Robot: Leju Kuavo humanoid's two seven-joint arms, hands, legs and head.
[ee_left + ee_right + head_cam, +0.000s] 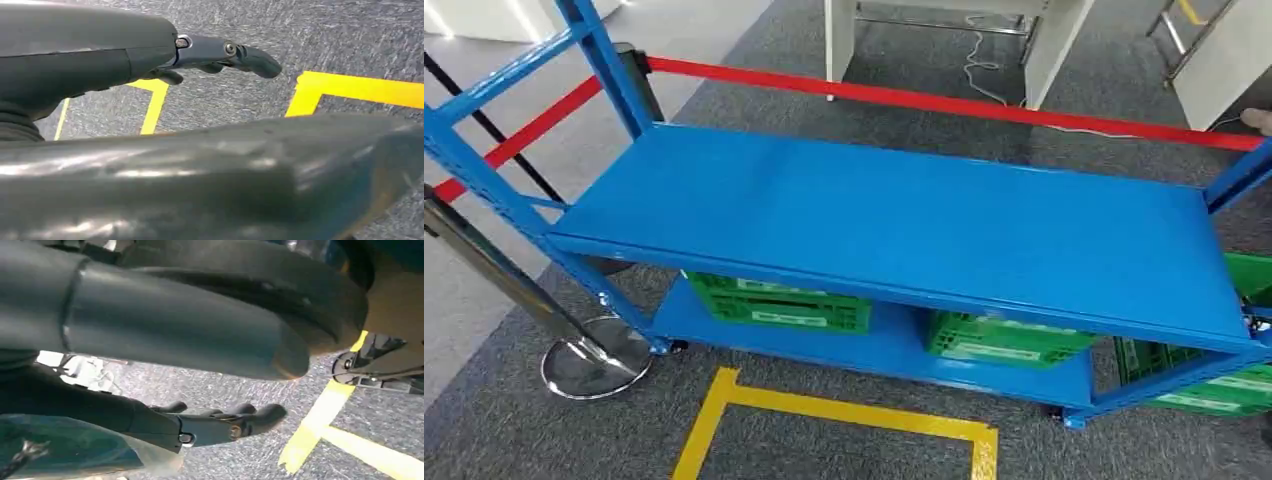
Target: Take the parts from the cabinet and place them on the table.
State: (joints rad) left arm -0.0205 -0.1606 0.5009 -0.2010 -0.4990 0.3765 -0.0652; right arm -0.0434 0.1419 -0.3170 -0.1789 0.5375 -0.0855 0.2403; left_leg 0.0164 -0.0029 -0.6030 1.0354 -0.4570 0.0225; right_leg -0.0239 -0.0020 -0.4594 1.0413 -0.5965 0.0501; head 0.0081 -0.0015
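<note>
The blue metal cabinet (904, 215) stands in front of me in the head view, its wide top shelf facing up. On its lower shelf sit green plastic crates: some on the left (779, 303) and some toward the right (1004, 338); those at the far right stand on the floor beyond the shelf's end (1214, 375). The top shelf hides what is inside them. My left hand (210, 52) hangs over the grey carpet with its fingers stretched out and nothing in them. My right hand (215, 425) also hangs above the carpet, fingers loosely extended and holding nothing.
Yellow floor tape (844, 412) marks a box on the carpet before the cabinet. A chrome stanchion base (589, 365) stands at the cabinet's left corner, and a red barrier belt (944, 103) runs behind it. White furniture legs (839, 40) stand farther back.
</note>
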